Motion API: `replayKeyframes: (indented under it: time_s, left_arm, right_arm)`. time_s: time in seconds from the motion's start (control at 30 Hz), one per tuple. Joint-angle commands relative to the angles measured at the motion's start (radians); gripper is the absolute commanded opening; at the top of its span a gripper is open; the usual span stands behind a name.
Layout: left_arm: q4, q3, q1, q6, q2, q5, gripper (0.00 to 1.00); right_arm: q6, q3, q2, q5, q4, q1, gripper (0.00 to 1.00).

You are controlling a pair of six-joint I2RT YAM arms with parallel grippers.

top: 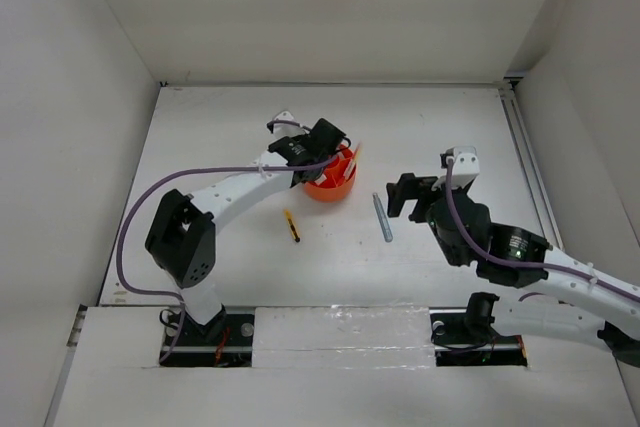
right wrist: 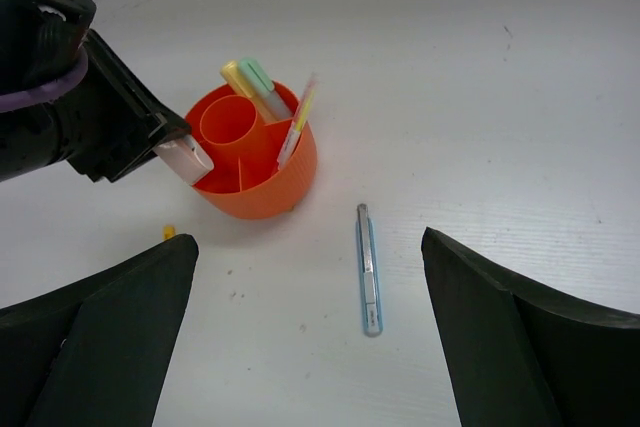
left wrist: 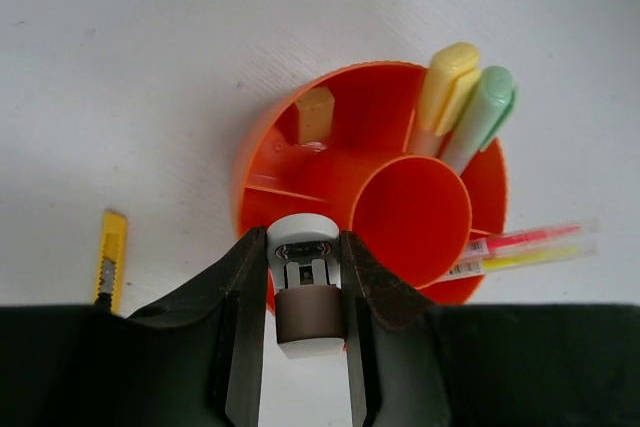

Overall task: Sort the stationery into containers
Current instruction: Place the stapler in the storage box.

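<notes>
The left gripper [left wrist: 303,252] is clamped on a small white eraser with a brownish band [left wrist: 306,297], pinched between both dark fingers and held at the rim of the round orange plastic organizer tub [left wrist: 300,172]; whether the eraser touches the rim cannot be told. In the right wrist view it sits at the tub's left edge, above one of the outer compartments. The tub stands upright on the white tabletop [top: 450,127], near the middle of it. Its central cup [left wrist: 412,217] holds nothing that can be seen. One outer compartment has a small tan eraser [left wrist: 316,114] leaning against its wall. Another holds a thick yellow marker [left wrist: 447,87] and a thick pale green marker [left wrist: 485,112], side by side and touching, both tilted out over the rim. Next to them, two thin clear pens, one red and one yellow [left wrist: 525,247], lean together out of a neighbouring compartment. On the table, a slim yellow-and-black stick [top: 292,226] lies in front of the tub, towards the arm bases, apart from it. A thin grey-blue pen [right wrist: 369,269] lies flat to the right of the tub, between it and the right gripper [right wrist: 308,240], whose fingers stand wide apart around nothing, with the pen just ahead of them.
</notes>
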Motion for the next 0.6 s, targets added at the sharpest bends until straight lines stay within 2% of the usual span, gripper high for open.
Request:
replayKeyframes:
  time_s: [0.0,0.57]
  left_arm:
    - [-0.093,0.056,0.006,-0.106,-0.012,-0.103,0.00]
    - [-0.004,0.009,0.006,-0.106,-0.014,-0.063,0.00]
  right_arm:
    - [0.022,0.001,-0.006,0.022,-0.025,0.004,1.00]
    - [0.022,-0.008,-0.026,0.013,-0.016,0.004,1.00]
